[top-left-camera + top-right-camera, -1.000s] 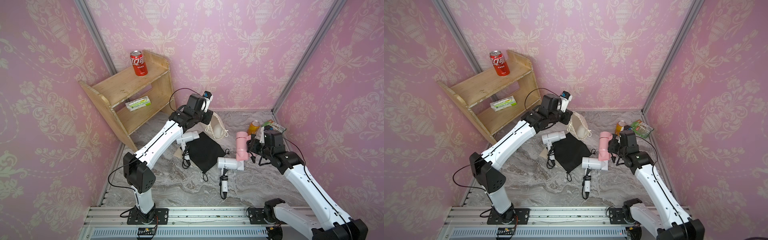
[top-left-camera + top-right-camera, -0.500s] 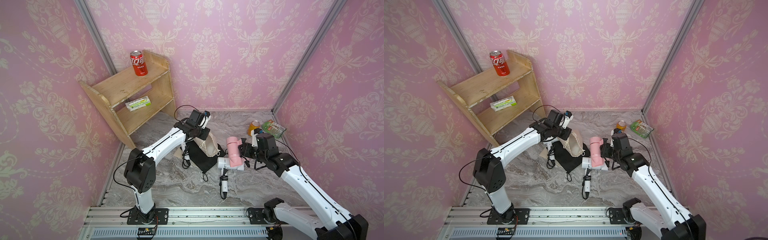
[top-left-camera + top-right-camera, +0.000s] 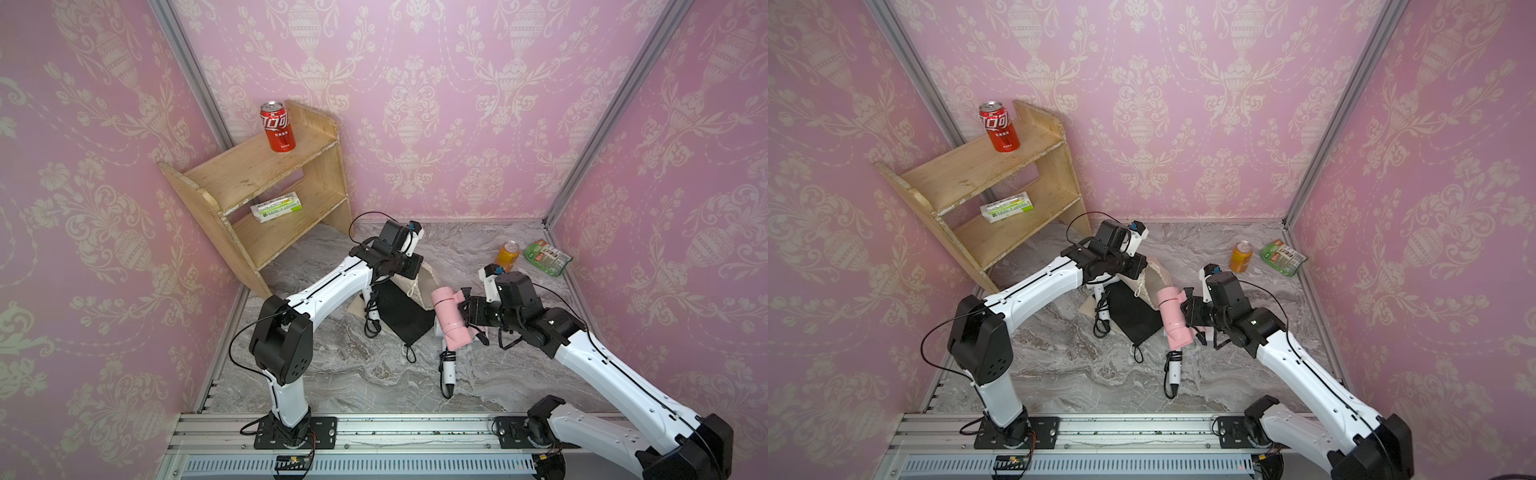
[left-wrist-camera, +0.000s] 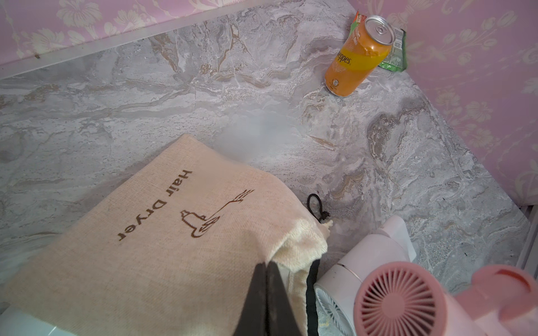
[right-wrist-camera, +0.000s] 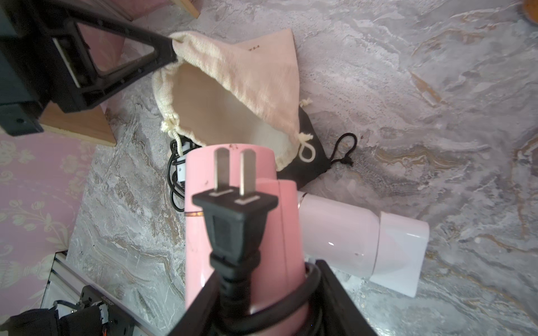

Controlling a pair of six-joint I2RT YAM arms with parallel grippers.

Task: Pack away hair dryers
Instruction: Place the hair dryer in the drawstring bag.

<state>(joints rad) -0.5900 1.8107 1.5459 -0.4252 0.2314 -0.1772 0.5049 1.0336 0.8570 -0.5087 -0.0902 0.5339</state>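
left gripper (image 5: 171, 50) pinched on beige pouch (image 5: 233, 72) rim (mouth agape) | right gripper (image 3: 463, 311) clamped on pink dryer (image 3: 451, 324)

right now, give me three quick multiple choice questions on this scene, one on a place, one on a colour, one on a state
1. Where does the red can stand?
A) on the top board of the wooden shelf
B) on the marble floor
C) inside a pouch

2. What colour is the dryer in the right claw?
A) white
B) black
C) pink

3. How is the beige pouch?
A) flat, drawn shut
B) mouth open, rim pinched by the left claw
C) folded in half

Key:
1 A, both top views show the can upright on the top board.
2 C, the claw is clamped on a pink barrel.
3 B, the right wrist view shows the mouth gaping with its rim in the shut claw.
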